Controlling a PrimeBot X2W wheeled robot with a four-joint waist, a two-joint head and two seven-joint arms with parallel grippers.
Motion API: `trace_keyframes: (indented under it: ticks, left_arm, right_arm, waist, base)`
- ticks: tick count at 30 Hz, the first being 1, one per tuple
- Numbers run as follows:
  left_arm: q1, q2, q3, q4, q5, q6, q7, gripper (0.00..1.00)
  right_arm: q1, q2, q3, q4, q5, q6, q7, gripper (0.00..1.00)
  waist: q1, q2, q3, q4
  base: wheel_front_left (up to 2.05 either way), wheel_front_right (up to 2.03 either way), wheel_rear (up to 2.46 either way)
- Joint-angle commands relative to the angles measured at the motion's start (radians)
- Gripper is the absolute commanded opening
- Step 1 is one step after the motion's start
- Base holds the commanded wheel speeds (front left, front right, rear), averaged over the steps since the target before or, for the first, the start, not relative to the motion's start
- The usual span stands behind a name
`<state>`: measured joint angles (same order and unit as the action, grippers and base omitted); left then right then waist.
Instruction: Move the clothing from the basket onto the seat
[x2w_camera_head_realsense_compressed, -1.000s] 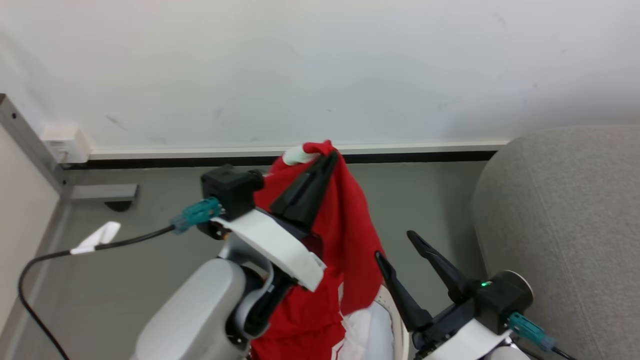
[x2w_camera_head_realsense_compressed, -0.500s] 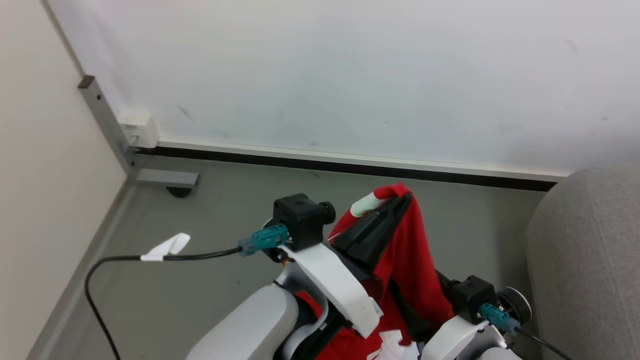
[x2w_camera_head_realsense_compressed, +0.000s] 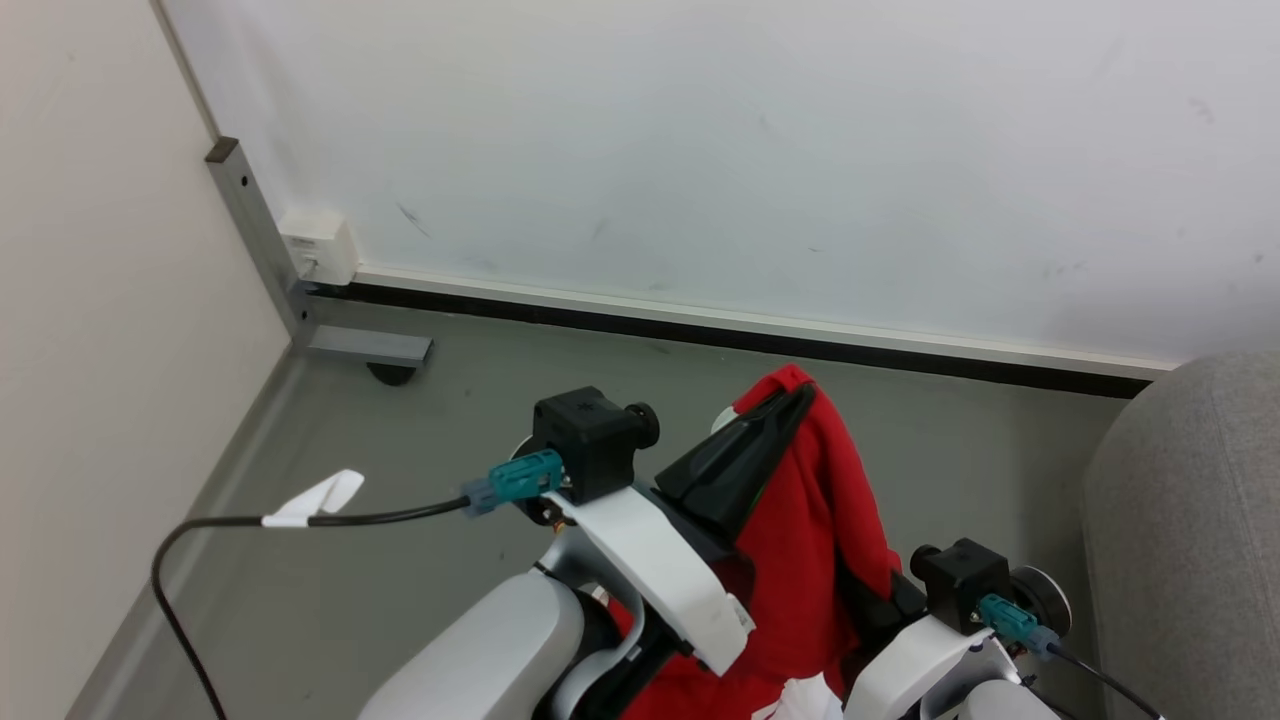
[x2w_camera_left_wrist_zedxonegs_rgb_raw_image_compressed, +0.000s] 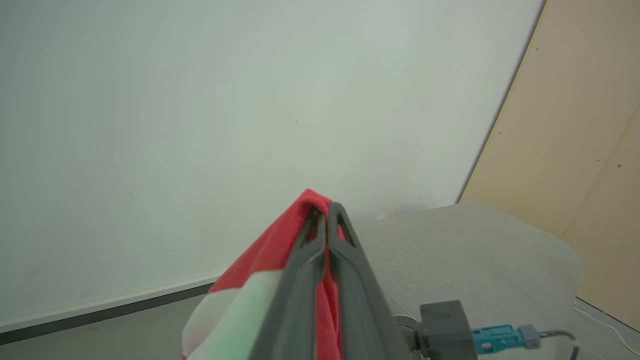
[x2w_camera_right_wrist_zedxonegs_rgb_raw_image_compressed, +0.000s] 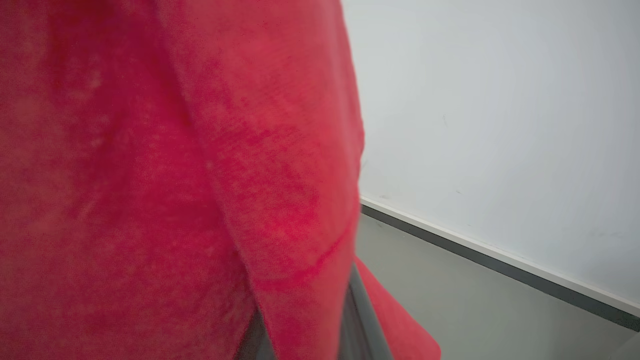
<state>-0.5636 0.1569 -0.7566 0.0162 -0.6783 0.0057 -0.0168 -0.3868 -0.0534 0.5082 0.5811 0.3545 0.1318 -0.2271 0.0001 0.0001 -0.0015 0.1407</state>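
My left gripper (x2w_camera_head_realsense_compressed: 790, 395) is raised and shut on the top fold of the red clothing (x2w_camera_head_realsense_compressed: 815, 530), which hangs down from it. In the left wrist view the closed fingers (x2w_camera_left_wrist_zedxonegs_rgb_raw_image_compressed: 327, 220) pinch the red cloth with a white panel (x2w_camera_left_wrist_zedxonegs_rgb_raw_image_compressed: 235, 310). My right gripper (x2w_camera_head_realsense_compressed: 880, 600) is low and pressed into the hanging cloth, its fingertips buried. The right wrist view shows red cloth (x2w_camera_right_wrist_zedxonegs_rgb_raw_image_compressed: 175, 175) draped over a dark finger (x2w_camera_right_wrist_zedxonegs_rgb_raw_image_compressed: 362, 325), hiding how the jaws stand. The grey seat (x2w_camera_head_realsense_compressed: 1190, 530) is at the right. The basket is out of view.
A white wall with a dark baseboard (x2w_camera_head_realsense_compressed: 700, 330) runs behind. At the left corner stand a metal post (x2w_camera_head_realsense_compressed: 260, 230) and a wall socket (x2w_camera_head_realsense_compressed: 320, 245). A black cable with a white tag (x2w_camera_head_realsense_compressed: 310, 500) trails over the grey floor.
The head camera has swung, so the whole scene has shifted. My right gripper, open beside the clothing a second ago, is now pushed into the hanging cloth. The left still holds the clothing up.
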Motion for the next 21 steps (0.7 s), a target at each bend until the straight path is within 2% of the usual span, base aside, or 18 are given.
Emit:
trace_keyframes:
  ticks: [1, 10, 11, 12, 13, 21]
  left_arm:
    - [0.013, 0.01, 0.005, 0.001, 0.003, 0.004, -0.004, 0.0]
    - [0.044, 0.043, 0.002, 0.012, 0.03, 0.022, -0.025, 0.0]
    - [0.049, 0.04, -0.001, 0.012, 0.027, 0.023, -0.032, 0.16]
    - [0.054, 0.035, -0.002, 0.012, 0.025, 0.027, -0.036, 0.49]
    - [0.056, 0.033, -0.002, 0.011, 0.023, 0.027, -0.041, 1.0]
    - [0.082, 0.037, -0.017, 0.019, 0.022, 0.023, -0.055, 1.0]
  right_arm:
    - [0.004, 0.001, 0.001, 0.0, 0.012, -0.002, -0.007, 0.0]
    - [0.025, 0.0, -0.074, -0.077, 0.095, -0.002, -0.03, 0.0]
    - [0.027, -0.003, -0.088, -0.09, 0.107, -0.002, -0.03, 0.0]
    - [0.029, -0.008, -0.098, -0.104, 0.113, -0.002, -0.03, 0.0]
    - [0.032, -0.014, -0.112, -0.119, 0.122, -0.002, -0.031, 0.0]
    - [0.056, -0.041, -0.234, -0.244, 0.199, -0.002, -0.033, 0.0]
  waist:
    - [-0.0001, -0.0001, 0.001, -0.008]
    - [-0.0001, -0.0001, 0.015, -0.052]
    - [-0.0001, -0.0001, 0.016, -0.057]
    - [-0.0001, -0.0001, 0.017, -0.064]
    - [-0.0001, -0.0001, 0.02, -0.071]
    - [-0.0001, -0.0001, 0.042, -0.17]
  base:
    - [0.0, 0.0, 0.0]
    - [0.0, 0.0, 0.0]
    - [0.0, 0.0, 0.0]
    - [0.0, 0.0, 0.0]
    - [0.0, 0.0, 0.0]
    - [0.0, 0.0, 0.0]
